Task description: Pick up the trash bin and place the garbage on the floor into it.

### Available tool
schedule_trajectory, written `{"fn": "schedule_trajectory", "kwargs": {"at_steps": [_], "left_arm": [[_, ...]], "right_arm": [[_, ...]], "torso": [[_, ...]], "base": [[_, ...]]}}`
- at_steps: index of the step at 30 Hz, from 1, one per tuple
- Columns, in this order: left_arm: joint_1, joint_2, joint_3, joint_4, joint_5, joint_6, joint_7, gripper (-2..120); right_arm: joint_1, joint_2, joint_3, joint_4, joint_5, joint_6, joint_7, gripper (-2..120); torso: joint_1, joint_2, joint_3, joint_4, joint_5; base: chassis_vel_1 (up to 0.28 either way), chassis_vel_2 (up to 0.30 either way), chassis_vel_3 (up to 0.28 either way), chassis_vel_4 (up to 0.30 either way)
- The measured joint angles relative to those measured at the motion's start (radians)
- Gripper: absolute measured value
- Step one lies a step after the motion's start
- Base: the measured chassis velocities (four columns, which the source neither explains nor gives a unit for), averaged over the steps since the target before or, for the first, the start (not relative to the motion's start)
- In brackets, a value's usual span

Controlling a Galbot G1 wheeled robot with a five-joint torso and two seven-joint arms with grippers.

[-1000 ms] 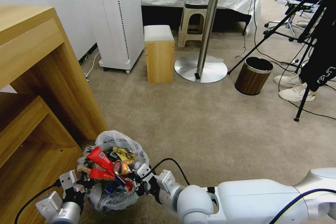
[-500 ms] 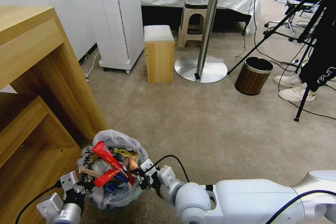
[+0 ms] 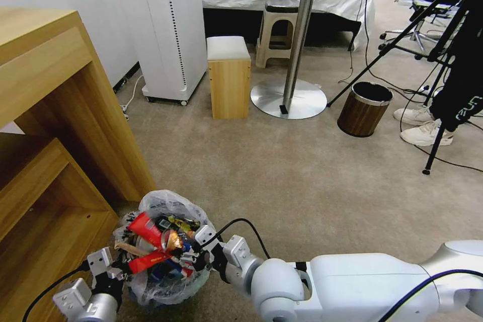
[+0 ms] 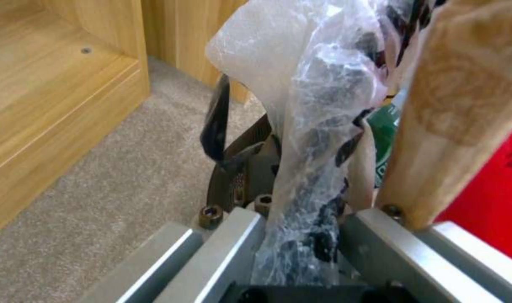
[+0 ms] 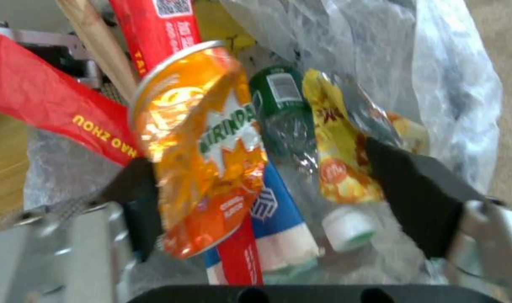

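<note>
The trash bin [image 3: 171,287], lined with a crinkled clear bag, is low at the left in the head view, beside the wooden shelf. It is packed with garbage: red wrappers [image 3: 148,229], an orange can [image 5: 200,147], a green-labelled bottle [image 5: 284,109], a blue-white carton [image 5: 278,219], a yellow wrapper [image 5: 337,160] and a wooden stick [image 4: 452,113]. My left gripper [image 3: 121,264] is shut on the bin's left rim, with bag plastic [image 4: 301,126] pinched between its fingers. My right gripper [image 5: 278,198] hangs open over the bin's right side. The orange can stands loose between its spread fingers [image 5: 419,202].
A wooden shelf unit [image 3: 50,136] stands tight against the bin's left. Farther off are a wooden stool [image 3: 229,78], a round table's base [image 3: 288,98], a brown wood-grain bin [image 3: 365,109], tripod legs [image 3: 437,146] and a person's shoes [image 3: 422,131]. Open carpet lies between.
The bin has shifted a little in my left gripper's hold and the red wrappers and orange can have resettled inside. My right gripper has edged slightly left at the rim.
</note>
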Motion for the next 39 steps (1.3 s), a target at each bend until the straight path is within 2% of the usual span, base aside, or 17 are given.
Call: {"fn": "schedule_trajectory", "kwargs": {"at_steps": [1,4,6,14,20,27,39], "left_arm": [[0.0,0.0,0.0,0.0,0.0,0.0,0.0,0],[-0.001,0.001,-0.001,0.009,0.0,0.0,0.0,0],[-0.003,0.001,0.0,0.012,0.0,0.0,0.0,0],[-0.02,0.005,0.006,0.028,-0.003,0.0,-0.002,0],[-0.027,0.006,0.014,0.045,-0.002,0.0,-0.003,0],[-0.042,0.005,0.026,0.06,0.0,0.0,-0.004,0],[-0.048,0.012,0.026,0.071,-0.003,0.0,-0.006,0]], "right_arm": [[0.0,0.0,0.0,0.0,0.0,0.0,0.0,88],[0.001,-0.002,-0.001,0.005,-0.004,-0.002,0.008,98],[0.001,-0.003,0.002,0.007,-0.009,-0.001,0.007,100],[-0.004,-0.026,0.008,-0.028,-0.106,0.069,-0.1,97],[-0.012,-0.055,0.005,-0.071,-0.177,0.186,-0.212,95],[-0.018,-0.062,-0.001,-0.104,-0.212,0.275,-0.278,96],[-0.08,-0.077,0.023,-0.161,-0.198,0.447,-0.429,100]], "torso": [[0.0,0.0,0.0,0.0,0.0],[0.0,0.0,0.0,0.0,0.0],[0.0,0.0,0.0,0.0,0.0],[0.0,0.0,0.0,0.0,0.0001],[0.0,0.0,0.0,-0.0001,0.0001],[0.0,0.0,0.0,-0.0001,0.0001],[0.0,0.0,0.0,-0.0001,0.0]], "base": [[0.0,0.0,0.0,0.0],[0.0,0.0,0.0,0.0],[0.0,0.0,0.0,0.0],[0.0,0.0,0.0,0.0],[0.0,0.0,0.0,0.0],[0.0,0.0,0.0,0.0],[0.0,0.0,0.0,0.0]]}}
